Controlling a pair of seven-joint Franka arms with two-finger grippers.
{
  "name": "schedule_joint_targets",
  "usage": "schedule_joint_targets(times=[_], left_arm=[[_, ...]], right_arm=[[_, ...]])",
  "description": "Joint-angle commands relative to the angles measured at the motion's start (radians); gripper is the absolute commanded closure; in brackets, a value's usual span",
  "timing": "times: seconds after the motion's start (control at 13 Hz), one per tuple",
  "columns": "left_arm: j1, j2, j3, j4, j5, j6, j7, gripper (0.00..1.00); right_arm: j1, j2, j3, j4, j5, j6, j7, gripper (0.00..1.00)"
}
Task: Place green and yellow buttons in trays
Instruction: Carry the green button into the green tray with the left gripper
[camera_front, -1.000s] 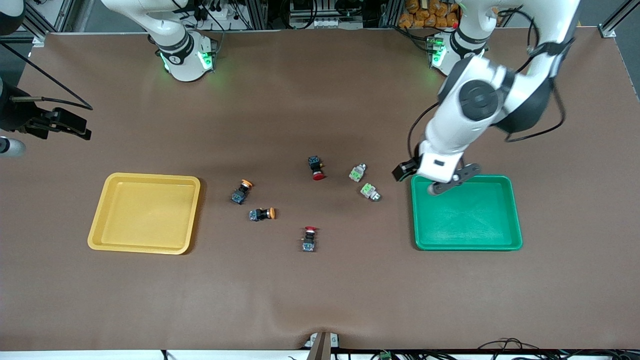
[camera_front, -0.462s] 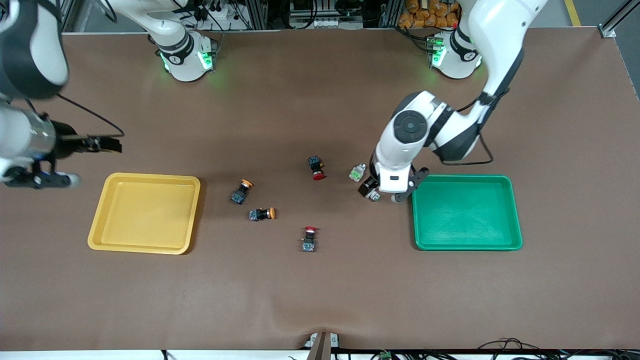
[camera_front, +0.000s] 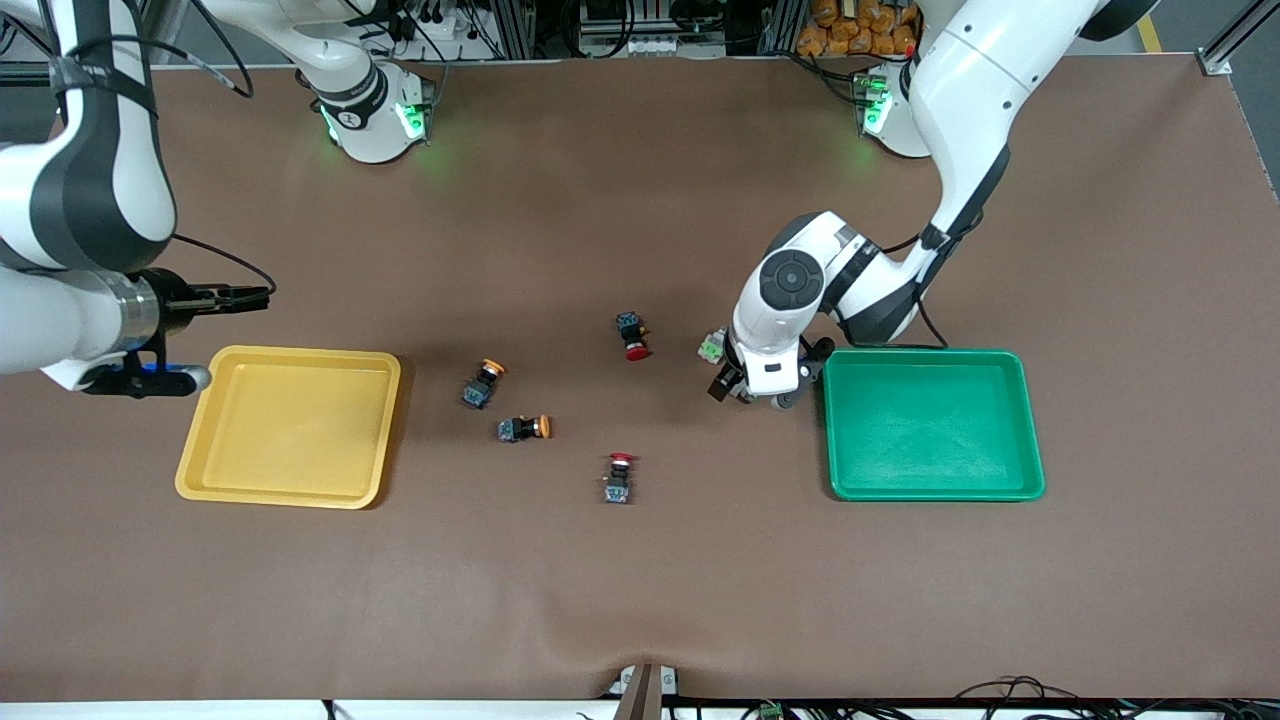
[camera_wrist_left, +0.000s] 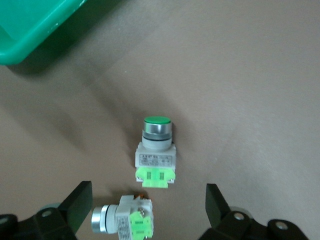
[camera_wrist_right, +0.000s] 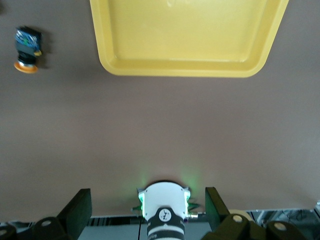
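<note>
Item, your left gripper (camera_wrist_left: 149, 210): fingers spread and empty, low over the two green buttons (camera_wrist_left: 155, 152) beside the green tray (camera_front: 932, 424), presumably to pick one; right gripper (camera_front: 150, 375), likewise spread, comes down toward the yellow tray (camera_front: 290, 425) (yellow buttons (camera_front: 485, 383) lie untouched mid-table).

left hand (camera_front: 760, 392) low beside green tray (camera_front: 1030, 420) | yellow tray (camera_front: 195, 455) empty
</note>
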Motion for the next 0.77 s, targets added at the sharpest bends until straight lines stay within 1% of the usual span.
schedule_joint_targets(times=[0.0,0.08,0.15,0.31,0.38,0.46,0.54,0.62,0.69], left_arm=[[0.002,0.033,0.001,0.008,0.027,0.028,-0.073,0.0],[0.002,0.044,0.001,0.01,0.027,0.029,-0.079,0.01],[0.0,0.045,0.001,0.01,0.027,0.032,-0.081,0.07],[0.002,0.058,0.001,0.01,0.029,0.046,-0.079,0.18],[0.005,0.059,0.001,0.01,0.029,0.058,-0.079,0.31],[0.004,0.062,0.001,0.01,0.03,0.063,-0.078,0.47],[0.01,0.065,0.001,0.01,0.056,0.063,-0.061,0.75],[0.016,0.065,0.001,0.01,0.103,0.063,-0.064,0.98],[0.02,0.064,0.001,0.011,0.125,0.06,-0.057,1.0]], right_arm=[[0.019,0.03,-0.005,0.036,-0.006,-0.033,0.07,0.0],[0.018,0.029,-0.005,0.036,0.002,-0.025,0.154,0.0],[0.019,0.029,-0.005,0.036,0.008,-0.017,0.227,0.0],[0.023,0.029,-0.004,0.036,0.017,0.015,0.281,0.0],[0.018,0.029,-0.004,0.025,0.048,0.048,0.308,0.0],[0.019,0.029,-0.004,0.008,0.074,0.087,0.345,0.0],[0.021,0.024,-0.004,-0.015,0.074,0.122,0.356,0.0],[0.021,0.018,-0.004,-0.033,0.075,0.145,0.356,0.0],[0.021,0.012,-0.002,-0.053,0.077,0.173,0.358,0.0]])
